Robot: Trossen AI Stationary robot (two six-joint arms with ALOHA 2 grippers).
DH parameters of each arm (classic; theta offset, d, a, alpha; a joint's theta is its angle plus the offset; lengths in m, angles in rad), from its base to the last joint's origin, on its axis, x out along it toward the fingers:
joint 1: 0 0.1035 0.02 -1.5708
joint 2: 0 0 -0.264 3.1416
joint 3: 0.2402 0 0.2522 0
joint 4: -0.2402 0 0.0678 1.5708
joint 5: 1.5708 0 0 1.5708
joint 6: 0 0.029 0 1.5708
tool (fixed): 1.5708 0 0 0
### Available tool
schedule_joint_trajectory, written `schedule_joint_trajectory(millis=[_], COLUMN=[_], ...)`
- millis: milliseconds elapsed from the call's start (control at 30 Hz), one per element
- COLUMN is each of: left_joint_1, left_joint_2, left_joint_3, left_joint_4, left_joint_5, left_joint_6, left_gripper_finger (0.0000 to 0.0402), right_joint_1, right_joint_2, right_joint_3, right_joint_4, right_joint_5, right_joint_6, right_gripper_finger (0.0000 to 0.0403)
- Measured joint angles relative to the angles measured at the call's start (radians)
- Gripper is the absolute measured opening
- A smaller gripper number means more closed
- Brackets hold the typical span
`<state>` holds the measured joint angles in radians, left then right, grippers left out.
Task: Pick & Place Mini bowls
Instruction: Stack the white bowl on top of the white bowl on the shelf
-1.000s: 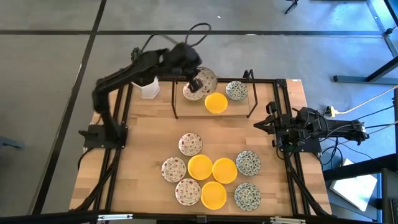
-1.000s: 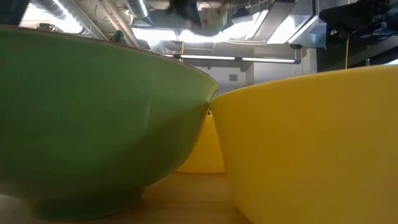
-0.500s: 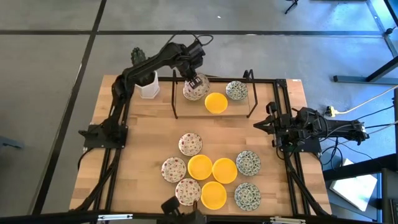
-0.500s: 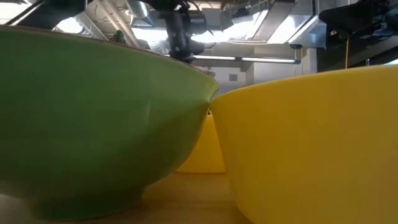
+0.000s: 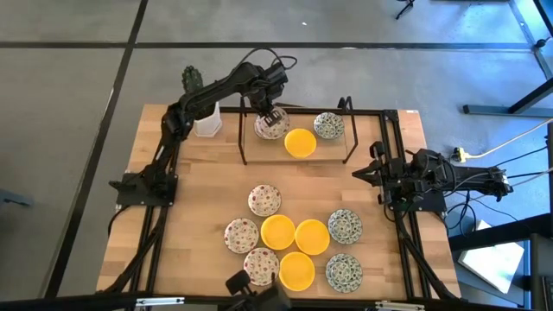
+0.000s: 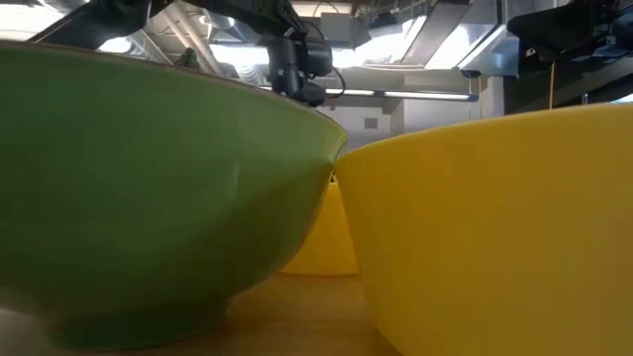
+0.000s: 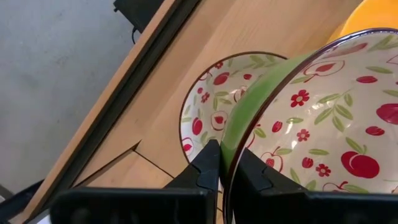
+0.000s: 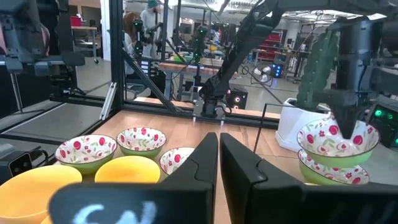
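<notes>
My left gripper [image 5: 270, 117] is at the table's far side, inside a wire frame, shut on a white bowl with red floral specks and a green outer wall [image 7: 323, 118]. This bowl hangs right above a like bowl [image 7: 208, 102] on the table; whether they touch I cannot tell. A yellow bowl [image 5: 300, 142] and a grey-green patterned bowl [image 5: 328, 125] sit beside them. Several more mini bowls [image 5: 295, 235] rest in a cluster near the table's near edge. My right gripper [image 8: 218, 155] waits shut at the right edge [image 5: 380, 173]. My left gripper pinches the red floral bowl by its rim [image 7: 233, 134], one finger [image 7: 208, 168] outside on the green wall and the other [image 7: 252, 177] inside. The fingers come from above, pointing down [image 8: 351, 121]. The bowl sits roughly level, just over the lower bowl [image 8: 329, 169].
A white pot [image 5: 203, 123] with a green cactus [image 5: 192, 79] stands left of the wire frame [image 5: 243, 147]. In the low view a green bowl wall [image 6: 148, 188] and a yellow one [image 6: 495, 227] block most of the table. Bare wood [image 5: 207, 186] lies mid-table.
My left gripper, still shut on the red floral bowl, has come down and moved slightly to the left, lowering the bowl onto or just above the matching bowl inside the wire frame. The arm has stretched out lower over the table.
</notes>
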<state>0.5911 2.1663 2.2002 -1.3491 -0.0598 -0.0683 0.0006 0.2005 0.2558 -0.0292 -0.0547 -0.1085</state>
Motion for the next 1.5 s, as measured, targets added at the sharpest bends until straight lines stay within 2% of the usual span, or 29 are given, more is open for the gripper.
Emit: schedule_joint_trajectory(millis=[667, 1333, 1500], left_joint_1=[0.023, 0.028, 0.028], left_joint_2=[0.079, 0.107, 0.106], left_joint_3=[-0.001, -0.001, -0.001], left_joint_4=[-0.006, -0.002, -0.006], left_joint_5=[0.0, 0.001, 0.003], left_joint_6=[-0.007, 0.011, 0.027], left_gripper_finger=[0.0013, 0.0035, 0.0059], right_joint_1=[0.0, 0.0, 0.0], right_joint_2=[0.0, 0.0, 0.0], right_joint_3=[0.0, 0.0, 0.0], right_joint_4=[-0.009, -0.014, -0.014], right_joint_5=[0.0, 0.0, 0.0], right_joint_6=[0.003, 0.003, 0.003], right_gripper_finger=[0.002, 0.002, 0.002])
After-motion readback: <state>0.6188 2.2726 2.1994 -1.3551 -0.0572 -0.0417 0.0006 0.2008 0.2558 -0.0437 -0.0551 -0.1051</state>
